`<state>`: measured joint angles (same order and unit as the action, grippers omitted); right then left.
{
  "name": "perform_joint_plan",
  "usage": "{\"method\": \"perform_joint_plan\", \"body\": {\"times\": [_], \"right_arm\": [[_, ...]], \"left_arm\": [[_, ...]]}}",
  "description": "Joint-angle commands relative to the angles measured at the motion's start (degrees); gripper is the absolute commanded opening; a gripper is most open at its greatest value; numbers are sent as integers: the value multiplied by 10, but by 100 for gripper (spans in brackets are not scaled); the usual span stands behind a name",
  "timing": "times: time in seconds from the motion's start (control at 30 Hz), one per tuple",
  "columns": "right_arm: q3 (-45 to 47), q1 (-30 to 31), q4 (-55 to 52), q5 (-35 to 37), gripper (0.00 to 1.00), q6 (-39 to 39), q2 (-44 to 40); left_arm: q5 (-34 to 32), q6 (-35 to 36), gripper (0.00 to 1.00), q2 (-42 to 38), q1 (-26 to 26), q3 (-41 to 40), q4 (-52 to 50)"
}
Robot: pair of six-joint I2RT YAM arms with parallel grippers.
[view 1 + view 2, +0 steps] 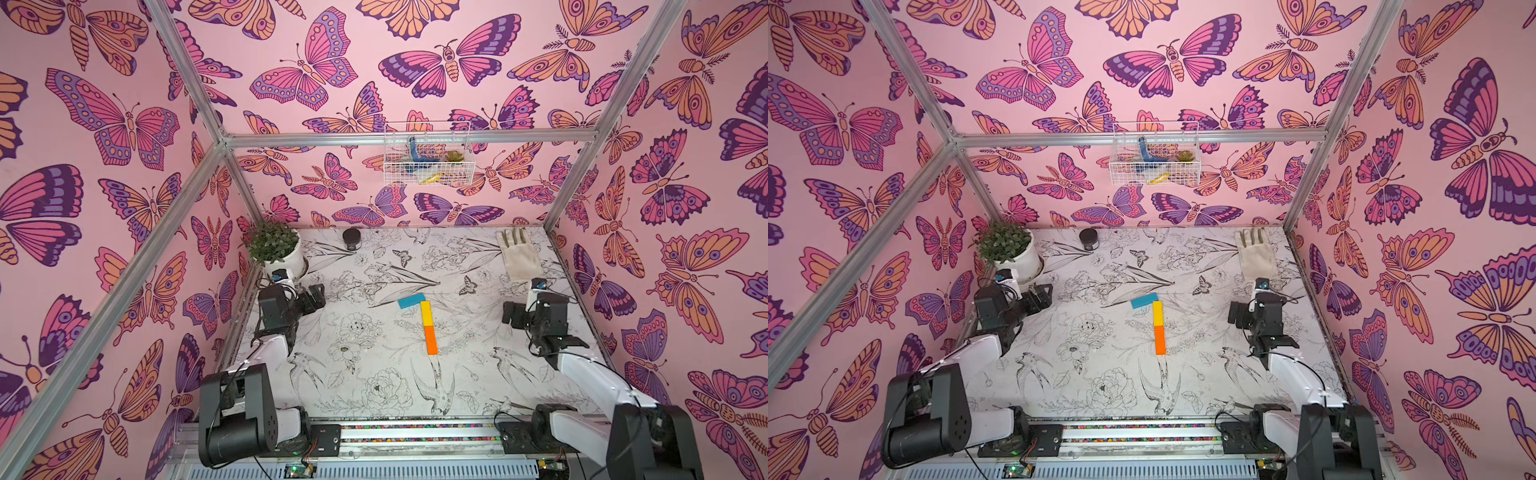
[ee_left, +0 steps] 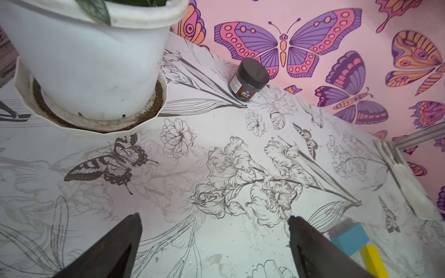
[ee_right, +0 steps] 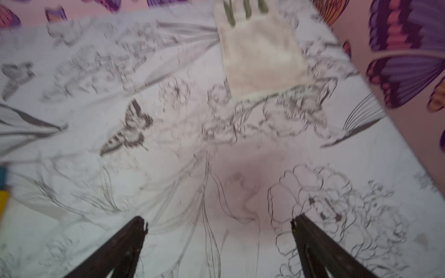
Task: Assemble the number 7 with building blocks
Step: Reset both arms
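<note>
Your left gripper (image 2: 214, 216) and right gripper (image 3: 218, 217) gape empty; swing either inward and you could scatter the blocks (image 1: 425, 313).

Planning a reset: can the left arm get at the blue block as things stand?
Probably yes. The left gripper stands open, and nothing stands on the table between it and the blue block; the plant pot is on its far side, off the path.

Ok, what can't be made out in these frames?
White wire basket: contents too small in both top views.
Flat blue rectangular bar and flat yellow rectangular bar: cut by the picture edge in the blurred right wrist view.
Small dark jar: label too small to read, left wrist view.
</note>
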<state>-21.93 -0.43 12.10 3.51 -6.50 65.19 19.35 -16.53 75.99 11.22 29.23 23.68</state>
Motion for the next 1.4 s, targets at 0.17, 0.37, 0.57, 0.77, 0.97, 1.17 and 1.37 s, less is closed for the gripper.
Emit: {"method": "perform_joint_plan", "body": {"times": [0.17,0.37,0.57,0.77,0.97,1.17,1.37], "right_arm": [[7,-8,284,-31,99,29,113],[-18,-8,323,-39,98,37,207],[-15,-8,341,-36,97,34,216],[-11,-8,348,-38,99,35,213],[-12,-8,344,-38,99,35,211],[-12,-8,343,-38,99,35,211],[-12,-8,343,-38,99,35,211]], "left_arm": [[-89,120,100,4,-39,-77,151],[-116,147,100,125,-63,-85,293],[-110,167,100,123,-75,-77,269],[-112,166,100,121,-76,-77,267],[-113,167,100,121,-77,-78,269],[-113,167,100,122,-77,-78,269],[-117,167,100,122,-79,-78,269]]}}
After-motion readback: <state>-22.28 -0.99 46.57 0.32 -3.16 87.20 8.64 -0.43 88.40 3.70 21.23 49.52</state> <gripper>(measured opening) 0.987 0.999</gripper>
